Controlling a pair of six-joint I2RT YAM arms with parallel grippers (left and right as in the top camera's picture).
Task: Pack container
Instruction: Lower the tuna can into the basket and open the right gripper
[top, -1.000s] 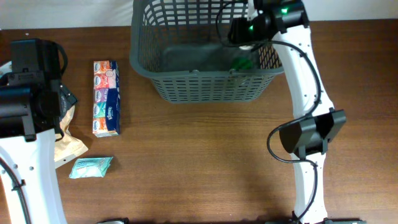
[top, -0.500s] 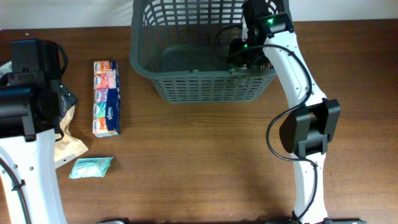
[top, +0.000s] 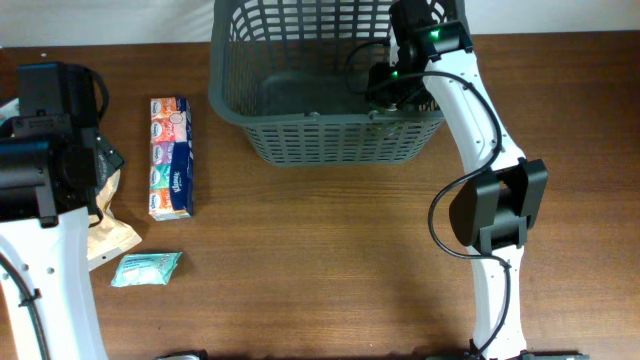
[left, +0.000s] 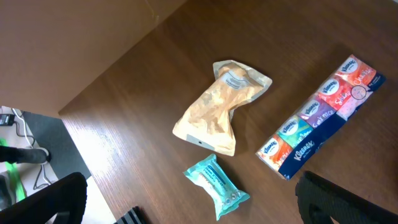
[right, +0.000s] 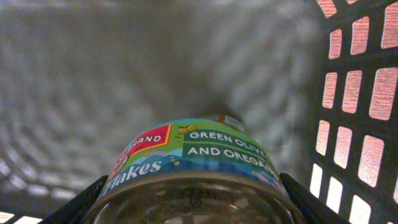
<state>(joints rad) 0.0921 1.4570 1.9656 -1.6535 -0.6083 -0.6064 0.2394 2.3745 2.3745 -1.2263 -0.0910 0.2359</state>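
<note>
Overhead view of a dark wooden counter (top: 320, 260) with two white robot arms at its near edge.

Closest to the arms' bases, on the left, a small teal packet (top: 146, 268) lies flat. Just beyond it is a crumpled tan pouch (top: 112, 238), partly hidden under the left arm (top: 40, 260). The left jaws hang above these two items, spread wide with nothing between them.

Farther back and to the right of the pouch, a long multipack of tissues (top: 170, 157) lies lengthwise, pointing away from the arms and clear of both the pouch and the packet.

At the far side of the counter, near the centre, stands the container (top: 330, 140), a large dark grey basket with slotted walls, upright. The right arm (top: 480, 110) reaches over its right-hand rim, and the right jaws are down inside, close to the right wall. They pinch a round can (right: 193, 155) whose label reads "green olive and oregano". Whether the can touches the basket's floor cannot be told.
</note>
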